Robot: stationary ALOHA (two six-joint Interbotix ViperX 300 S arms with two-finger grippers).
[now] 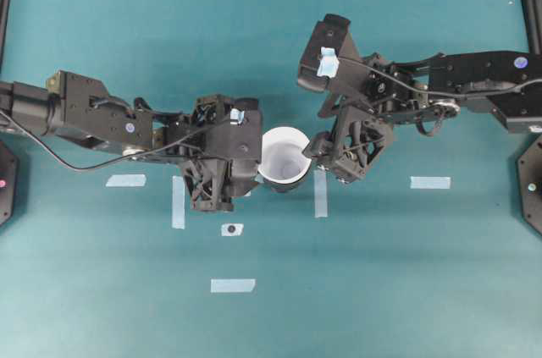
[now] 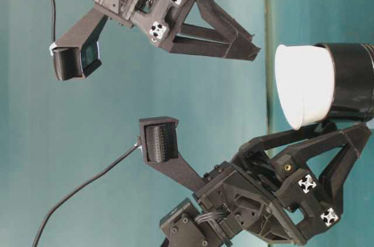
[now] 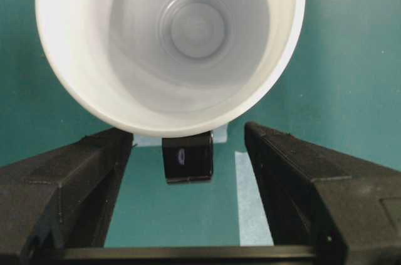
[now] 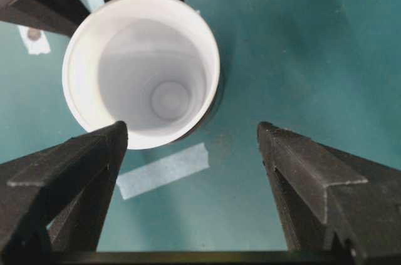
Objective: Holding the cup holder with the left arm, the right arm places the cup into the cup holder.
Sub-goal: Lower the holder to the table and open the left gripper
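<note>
Cup (image 1: 284, 155) seated in cup holder (image 2: 353, 80), upright on table (image 1: 381, 290) between both arms. Right hand (image 4: 194, 171) wide open, holding nothing — cup lies just ahead of its left finger, outside gap. Left hand (image 3: 188, 171) open, flanking holder's handle tab (image 3: 187, 157) without contact. Placement judged complete; left hand nearer, clear retreat straight back.

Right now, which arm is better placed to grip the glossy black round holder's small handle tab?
Left: the left gripper is open with the handle tab between its fingers; the right gripper sits across the white cup.
</note>
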